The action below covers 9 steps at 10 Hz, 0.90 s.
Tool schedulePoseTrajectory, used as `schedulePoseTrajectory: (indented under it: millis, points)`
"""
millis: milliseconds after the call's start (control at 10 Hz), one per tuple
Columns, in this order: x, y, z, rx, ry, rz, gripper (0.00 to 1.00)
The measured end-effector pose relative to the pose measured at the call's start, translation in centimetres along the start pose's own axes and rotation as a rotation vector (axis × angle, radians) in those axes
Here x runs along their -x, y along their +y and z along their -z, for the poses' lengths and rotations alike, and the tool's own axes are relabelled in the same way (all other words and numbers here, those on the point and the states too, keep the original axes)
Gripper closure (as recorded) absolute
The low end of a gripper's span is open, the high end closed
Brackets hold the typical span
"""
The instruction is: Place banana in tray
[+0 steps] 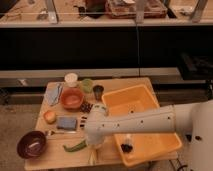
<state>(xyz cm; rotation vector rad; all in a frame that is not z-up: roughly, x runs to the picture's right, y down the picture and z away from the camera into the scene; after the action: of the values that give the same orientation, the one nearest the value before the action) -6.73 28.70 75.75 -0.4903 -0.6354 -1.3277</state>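
The banana (92, 157), slim and pale yellow, lies on the wooden table (55, 156) near its front edge, mostly hidden under my arm. My gripper (93, 144) points down right over the banana, at the end of the white arm that reaches in from the right across the tray. The tray (142, 106), a large orange-yellow bin, stands on the right half of the table just right of the gripper. A small dark object (126, 147) lies in the tray near its front wall.
A curved green vegetable (75, 146) lies just left of the gripper. A maroon bowl (32, 144) is at the front left. An orange bowl (71, 98), a yellow-red fruit (50, 116), a blue sponge (66, 123) and cups (87, 85) fill the table's left and back.
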Motion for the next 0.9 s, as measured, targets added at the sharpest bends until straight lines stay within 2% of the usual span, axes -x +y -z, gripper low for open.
schedulePoseTrajectory:
  millis: [200,300,500,800,900]
  points:
    - [0.0,0.0,0.0,0.001,0.000,0.001,0.91]
    - [-0.1,0.4,0.4,-0.027,0.003,-0.013,0.91]
    - [-1.6,2.0,3.0,-0.142,0.042,-0.062,0.91]
    - [-4.6,4.7,10.4,-0.291,0.118,-0.121,0.91]
    - [-5.6,5.8,12.5,-0.350,0.140,-0.140,0.91]
